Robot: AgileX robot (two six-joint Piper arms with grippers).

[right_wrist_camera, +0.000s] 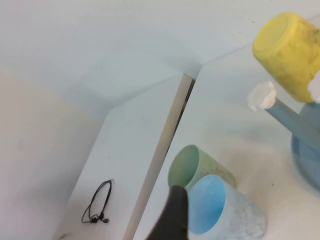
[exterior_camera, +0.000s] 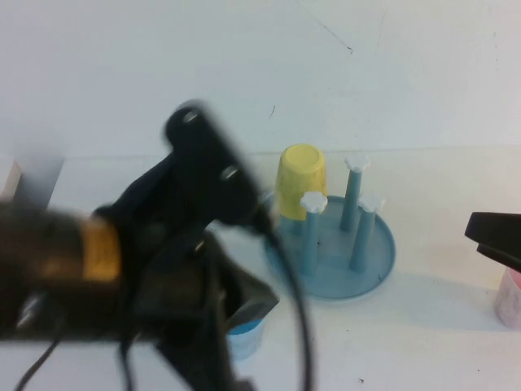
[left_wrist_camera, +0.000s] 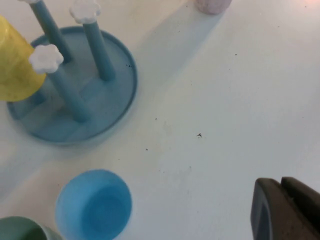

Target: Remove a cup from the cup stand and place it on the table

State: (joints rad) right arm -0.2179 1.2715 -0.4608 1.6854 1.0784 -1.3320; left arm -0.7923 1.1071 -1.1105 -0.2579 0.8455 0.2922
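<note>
The small light blue plastic tumbler (left_wrist_camera: 93, 204) already stands upright, mouth up, on the large plain white tabletop (left_wrist_camera: 225, 90), at the lower left of the left wrist view, off the round blue plastic cup stand with white flower-capped pegs (exterior_camera: 334, 244), which sits a little right of centre in the high view. A pale green plastic cup (right_wrist_camera: 197, 167) stands just beside it, seemingly touching it in the right wrist view, and an upturned yellow plastic cup (exterior_camera: 301, 181) hangs on a rear peg. The left gripper (left_wrist_camera: 287, 210), whose dark fingers show only at the lower right corner of its own wrist view, has its fingers clenched together on nothing, apart from the tumbler; its black arm fills the lower left of the high view. The right gripper (exterior_camera: 494, 237) sits at the right edge of that view, spread wide and empty, near a pale pink object (exterior_camera: 510, 297) that is only partly in frame. The main risk, as I judge it, is the bulky left arm and its trailing black cable (exterior_camera: 297, 309) sweeping low as it pulls away: either could clip the light tumbler, tip it into the green cup, or snag a peg and drag the stand. No brand, label or writing can be read on anything.
</note>
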